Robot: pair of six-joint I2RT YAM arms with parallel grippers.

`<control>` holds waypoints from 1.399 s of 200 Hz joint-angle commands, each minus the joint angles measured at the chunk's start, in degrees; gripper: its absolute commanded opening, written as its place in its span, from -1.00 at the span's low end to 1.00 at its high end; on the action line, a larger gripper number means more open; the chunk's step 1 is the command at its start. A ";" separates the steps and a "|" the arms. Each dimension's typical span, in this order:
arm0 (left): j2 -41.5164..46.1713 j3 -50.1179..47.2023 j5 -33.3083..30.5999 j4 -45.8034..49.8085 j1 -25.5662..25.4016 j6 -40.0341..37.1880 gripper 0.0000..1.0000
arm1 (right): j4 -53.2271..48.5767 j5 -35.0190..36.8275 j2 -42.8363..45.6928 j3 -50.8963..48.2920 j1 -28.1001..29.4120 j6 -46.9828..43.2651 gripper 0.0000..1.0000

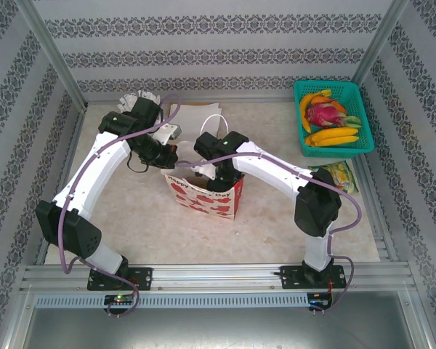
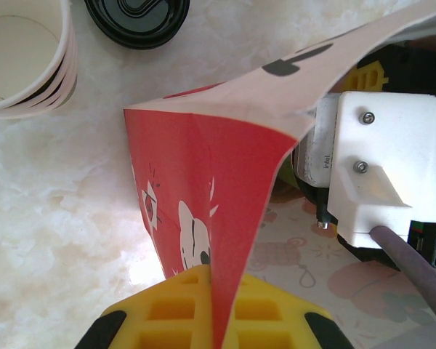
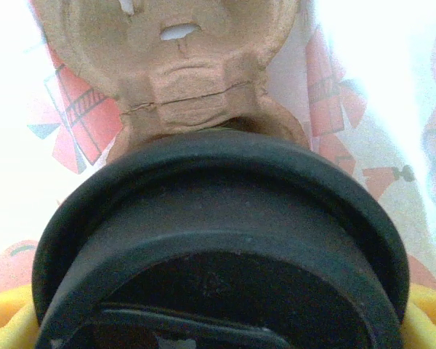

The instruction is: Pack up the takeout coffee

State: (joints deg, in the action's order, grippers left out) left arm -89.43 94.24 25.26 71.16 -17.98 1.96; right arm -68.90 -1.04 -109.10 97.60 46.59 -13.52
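A red patterned paper bag (image 1: 203, 198) stands open at the table's middle. My left gripper (image 2: 219, 309) is shut on the bag's red wall (image 2: 203, 167), pinching the rim between its yellow fingers (image 2: 167, 313) and pulling it outward. The takeout coffee (image 3: 218, 247), seen from above as a round black lid, sits between my right gripper's yellow fingertips (image 3: 430, 313). The right gripper (image 3: 218, 320) is closed around it inside the bag. Just beyond the cup lies a brown cardboard cup carrier (image 3: 182, 65) on the bag's floor. The cup's olive-green body is hidden under the lid.
A stack of lidless paper cups (image 2: 22, 65) and a loose black lid (image 2: 134, 18) stand on the marble table left of the bag. A teal basket of fruit (image 1: 333, 116) is at the back right, and a green packet (image 1: 339, 176) lies in front of it. My right wrist's white housing (image 2: 370, 182) is over the bag's mouth.
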 commanded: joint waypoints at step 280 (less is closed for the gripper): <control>-0.49 -0.07 -0.76 -0.18 0.92 0.24 -1.00 | -10.05 6.72 -4.89 3.04 -0.53 -1.03 0.32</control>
State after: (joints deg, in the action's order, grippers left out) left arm -90.06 94.24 25.26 71.13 -17.98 1.96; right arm -73.69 1.43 -112.25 100.25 46.61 -13.93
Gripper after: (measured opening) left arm 0.067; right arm 0.815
